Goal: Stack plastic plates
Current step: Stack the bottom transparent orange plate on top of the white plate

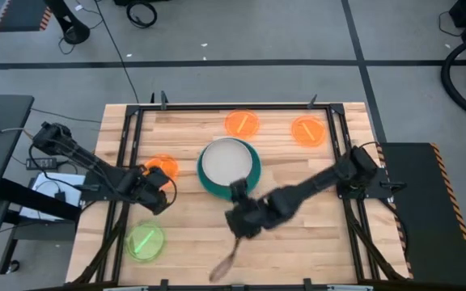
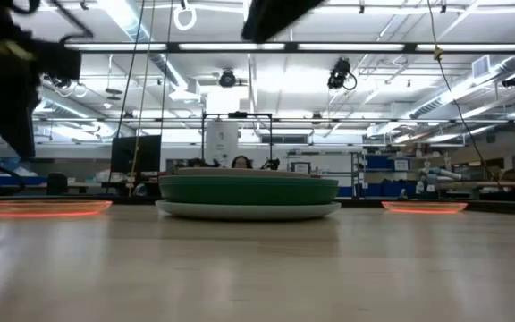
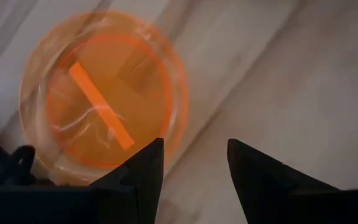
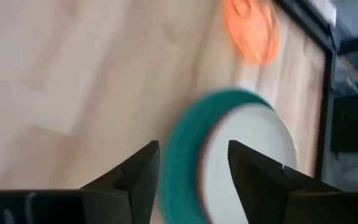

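Note:
A stack of large plates (image 1: 229,166) stands mid-table, with a teal rim and a pale beige top. In the low view the stack (image 2: 249,195) shows a pale bottom plate under a dark green one. Three small orange plates lie flat: one (image 1: 162,166) left of the stack and two (image 1: 241,123) (image 1: 307,130) toward the far edge. A lime green plate (image 1: 145,241) lies near the near left corner. My left gripper (image 1: 158,196) (image 3: 194,155) is open, over the table just near of the left orange plate (image 3: 101,99). My right gripper (image 1: 241,214) (image 4: 194,162) is open at the stack's near side, with the teal rim (image 4: 182,155) showing between its fingers.
A thin brown elongated thing (image 1: 226,260) juts out from under my right gripper toward the near edge; what it is cannot be told. Black frame rails (image 1: 128,153) run along the table's left and right sides. Bare wood (image 1: 314,234) lies toward the near right.

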Available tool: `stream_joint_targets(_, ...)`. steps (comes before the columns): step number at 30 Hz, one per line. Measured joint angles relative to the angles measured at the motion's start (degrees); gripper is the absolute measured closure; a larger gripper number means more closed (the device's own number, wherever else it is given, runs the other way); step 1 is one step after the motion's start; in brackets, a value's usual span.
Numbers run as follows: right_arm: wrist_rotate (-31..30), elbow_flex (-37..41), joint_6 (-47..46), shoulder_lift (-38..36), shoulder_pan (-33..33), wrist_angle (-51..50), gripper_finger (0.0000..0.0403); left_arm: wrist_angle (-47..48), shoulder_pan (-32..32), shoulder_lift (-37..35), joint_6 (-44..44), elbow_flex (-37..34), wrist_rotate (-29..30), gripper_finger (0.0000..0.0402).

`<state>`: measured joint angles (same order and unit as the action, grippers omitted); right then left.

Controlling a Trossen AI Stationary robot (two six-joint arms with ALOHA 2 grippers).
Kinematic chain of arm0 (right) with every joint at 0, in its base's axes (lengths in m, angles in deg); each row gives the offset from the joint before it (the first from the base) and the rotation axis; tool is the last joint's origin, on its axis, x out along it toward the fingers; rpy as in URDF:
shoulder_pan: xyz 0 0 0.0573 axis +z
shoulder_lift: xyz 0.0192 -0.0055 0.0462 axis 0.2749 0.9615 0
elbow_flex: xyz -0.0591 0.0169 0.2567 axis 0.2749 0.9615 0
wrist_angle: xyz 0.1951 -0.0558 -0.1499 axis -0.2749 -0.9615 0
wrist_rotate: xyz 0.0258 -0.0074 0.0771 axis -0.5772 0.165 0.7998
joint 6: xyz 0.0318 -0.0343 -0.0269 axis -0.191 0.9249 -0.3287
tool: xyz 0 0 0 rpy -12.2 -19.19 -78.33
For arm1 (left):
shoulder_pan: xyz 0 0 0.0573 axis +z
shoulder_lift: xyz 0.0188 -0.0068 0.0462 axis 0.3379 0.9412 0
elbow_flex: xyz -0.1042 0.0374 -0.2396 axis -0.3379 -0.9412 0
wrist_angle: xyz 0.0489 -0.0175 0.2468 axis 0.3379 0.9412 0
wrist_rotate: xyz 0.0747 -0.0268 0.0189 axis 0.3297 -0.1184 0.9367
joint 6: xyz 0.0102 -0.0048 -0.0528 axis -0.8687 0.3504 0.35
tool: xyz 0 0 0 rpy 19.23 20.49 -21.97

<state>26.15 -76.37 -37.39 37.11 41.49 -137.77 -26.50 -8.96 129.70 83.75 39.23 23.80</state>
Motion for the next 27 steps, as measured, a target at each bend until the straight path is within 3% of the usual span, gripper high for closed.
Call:
stream_joint_targets(6,-3.85,-0.36,-2.95,0.02,8.93,5.07,0.0205,-13.47,2.62,0.37,-1.41,-7.5,1.34,0.0219)
stream_joint_targets(10,-6.26,-0.39,-4.23,0.02,13.08,8.73,0.0206,-19.29,3.19,2.29,-2.9,-8.4,5.92,0.022)
stream_joint_targets(20,-8.74,-0.39,-8.4,0.02,16.57,11.39,0.0206,-20.87,4.36,9.19,-2.67,-8.4,11.46,0.0235)
stream_joint_targets(27,-8.83,-0.39,-8.45,0.02,15.91,11.58,0.0206,-21.56,7.83,13.77,-0.24,-8.4,11.69,0.0252)
